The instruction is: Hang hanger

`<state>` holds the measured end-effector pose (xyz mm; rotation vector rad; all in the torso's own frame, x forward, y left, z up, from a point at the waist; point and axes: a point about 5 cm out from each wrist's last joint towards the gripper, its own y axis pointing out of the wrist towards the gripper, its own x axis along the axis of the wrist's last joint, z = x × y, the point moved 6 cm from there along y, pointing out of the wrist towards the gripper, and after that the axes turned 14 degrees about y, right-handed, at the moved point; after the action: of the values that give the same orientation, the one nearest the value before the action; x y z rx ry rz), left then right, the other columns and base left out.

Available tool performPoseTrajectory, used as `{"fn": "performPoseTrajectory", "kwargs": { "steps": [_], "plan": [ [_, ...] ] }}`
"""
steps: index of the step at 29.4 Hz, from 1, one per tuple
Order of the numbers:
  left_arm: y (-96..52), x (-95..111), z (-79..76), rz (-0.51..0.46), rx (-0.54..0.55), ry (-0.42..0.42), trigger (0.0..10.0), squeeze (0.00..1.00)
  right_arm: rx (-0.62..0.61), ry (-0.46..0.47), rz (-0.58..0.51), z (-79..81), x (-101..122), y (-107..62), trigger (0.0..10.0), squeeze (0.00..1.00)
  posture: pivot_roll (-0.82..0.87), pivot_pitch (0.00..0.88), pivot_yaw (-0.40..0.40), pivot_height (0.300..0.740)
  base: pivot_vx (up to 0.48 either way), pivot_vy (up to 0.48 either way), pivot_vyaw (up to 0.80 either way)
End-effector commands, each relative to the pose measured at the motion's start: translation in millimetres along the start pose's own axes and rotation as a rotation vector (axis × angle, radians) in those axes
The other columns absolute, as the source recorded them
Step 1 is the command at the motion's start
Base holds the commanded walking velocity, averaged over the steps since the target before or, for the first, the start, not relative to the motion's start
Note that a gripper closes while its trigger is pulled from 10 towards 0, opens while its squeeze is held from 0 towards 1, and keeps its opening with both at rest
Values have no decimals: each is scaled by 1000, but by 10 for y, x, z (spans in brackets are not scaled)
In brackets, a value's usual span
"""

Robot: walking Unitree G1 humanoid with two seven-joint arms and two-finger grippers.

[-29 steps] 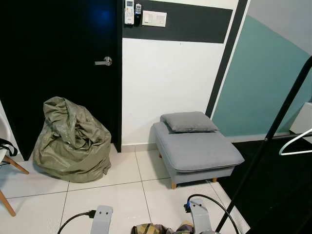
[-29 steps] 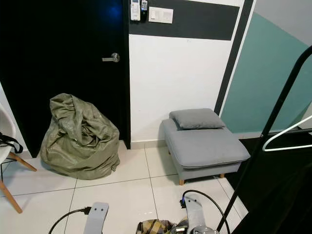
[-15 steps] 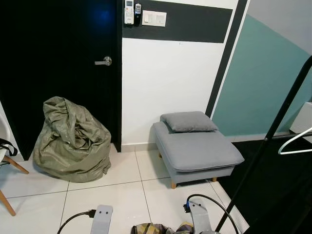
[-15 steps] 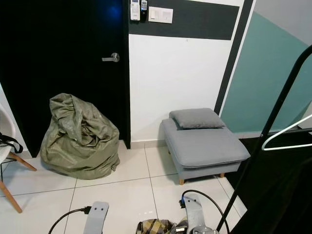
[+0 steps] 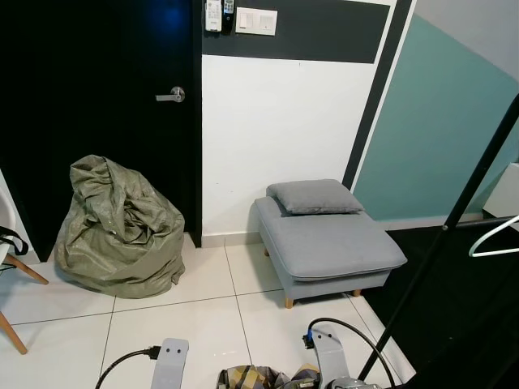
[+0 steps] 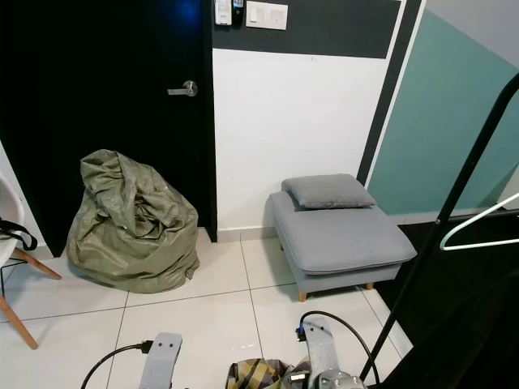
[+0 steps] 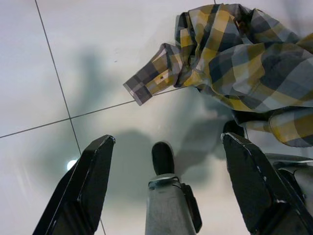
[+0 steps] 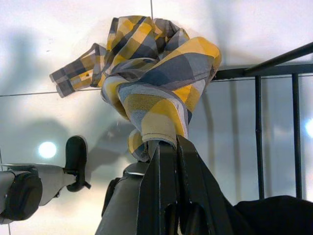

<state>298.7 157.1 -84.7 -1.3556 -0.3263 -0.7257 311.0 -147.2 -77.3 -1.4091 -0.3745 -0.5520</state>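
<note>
The right gripper point(image 8: 164, 147) is pinched tight on a yellow, grey and navy plaid shirt point(image 8: 151, 73), which hangs bunched from its two black fingers above the white tiled floor point(image 8: 58, 29), one cuffed sleeve point(image 8: 73, 76) trailing out to the side. The left gripper point(image 7: 166, 161) hangs beside it with its fingers point(image 7: 90, 181) spread wide and nothing between them, pointing down at the tiles, the same shirt crumpled just beyond its far finger. In the head views both silver forearms sit low at the bottom edge, the shirt bundled between them. To the robot's right a black clothes rack point(image 5: 462, 203) rises on a slanted pole, its crossbar running off the frame, and a white hanger point(image 5: 496, 239) hangs there at the right edge, well apart from both grippers. Ahead stands a grey footstool point(image 5: 328, 247) with a small grey cushion point(image 5: 315, 197) on it, against a white, black and teal wall. Left of it, a crumpled olive-green sack point(image 5: 117, 227) slumps before a black door point(image 5: 97, 105), and the edge of a white chair point(image 5: 10, 259) with wooden legs shows at the far left.
</note>
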Motion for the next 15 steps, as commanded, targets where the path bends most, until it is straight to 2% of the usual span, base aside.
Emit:
{"fn": "performPoseTrajectory", "kwargs": {
  "steps": [1, 5, 11, 15],
  "plan": [
    [-1, 37, 38, -4, 7, -7, 10000, 0, -4, -20, -2, 22, 34, -1, 10000, 0, 27, 93, -87, 740, 0, 0, 0],
    [-1, 40, 45, -5, 7, -6, 10000, 0, -5, -36, -7, 29, 46, -2, 10000, 0, 27, 93, -87, 740, 0, 0, 0],
    [-2, 37, 28, -3, -1, 2, 10000, 0, -2, -14, -4, 27, 38, -1, 10000, 0, 32, 107, -84, 740, 0, 0, 0],
    [-8, 56, 14, -11, -8, 10, 10000, 0, 13, 11, -12, 38, 66, -5, 10000, 0, 34, 147, -91, 740, 0, 0, 0]
  ]
}}
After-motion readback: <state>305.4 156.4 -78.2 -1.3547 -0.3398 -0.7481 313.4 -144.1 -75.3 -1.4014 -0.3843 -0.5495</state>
